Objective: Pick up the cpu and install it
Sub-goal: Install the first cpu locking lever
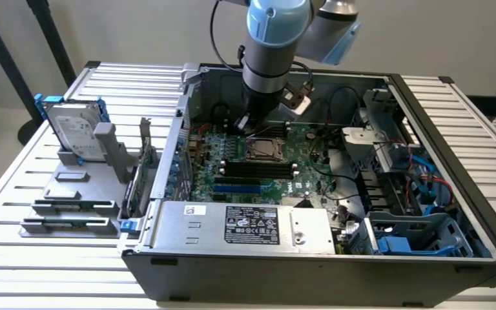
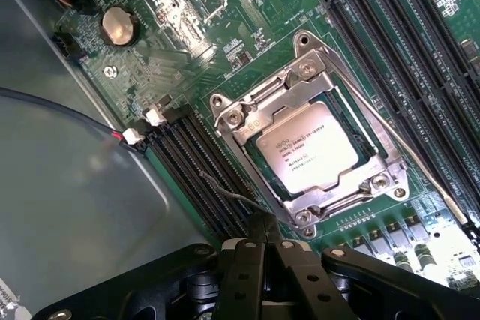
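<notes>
Ext. view: an open dark-grey metal PC case is laid on a slatted metal table. The arm's black gripper is seen low inside it, over the green motherboard and near the cpu, a small flat square chip w/ silver-grey top. Wrist view: the cpu is seen lying flat within the silver metal socket frame, between rows of long black memory slots. The gripper is seen w/ fingers pressed together, nothing held, not even the chip.
</notes>
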### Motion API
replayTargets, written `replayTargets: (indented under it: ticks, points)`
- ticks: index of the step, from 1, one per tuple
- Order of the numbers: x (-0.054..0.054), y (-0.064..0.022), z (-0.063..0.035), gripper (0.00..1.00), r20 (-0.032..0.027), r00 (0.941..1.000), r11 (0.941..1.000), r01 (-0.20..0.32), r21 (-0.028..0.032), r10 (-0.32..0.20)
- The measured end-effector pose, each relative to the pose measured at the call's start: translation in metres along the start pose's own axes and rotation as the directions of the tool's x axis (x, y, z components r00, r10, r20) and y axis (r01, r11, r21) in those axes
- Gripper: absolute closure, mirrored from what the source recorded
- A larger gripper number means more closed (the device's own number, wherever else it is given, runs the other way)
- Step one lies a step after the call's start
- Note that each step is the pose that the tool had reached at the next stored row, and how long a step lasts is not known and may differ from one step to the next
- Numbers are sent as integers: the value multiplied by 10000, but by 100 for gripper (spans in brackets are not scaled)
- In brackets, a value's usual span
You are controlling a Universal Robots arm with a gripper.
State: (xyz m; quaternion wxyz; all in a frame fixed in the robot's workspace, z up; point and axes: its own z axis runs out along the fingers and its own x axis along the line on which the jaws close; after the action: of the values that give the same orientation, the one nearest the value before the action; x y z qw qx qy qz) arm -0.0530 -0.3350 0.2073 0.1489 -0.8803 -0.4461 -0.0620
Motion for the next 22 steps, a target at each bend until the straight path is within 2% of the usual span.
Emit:
replayTargets:
  ticks: [15, 22]
  points:
    - [19, 84, 32, 89, 7, 10000, 10000, 27, 7, -27]
    - [25, 77, 37, 89, 7, 10000, 10000, 27, 6, -27]
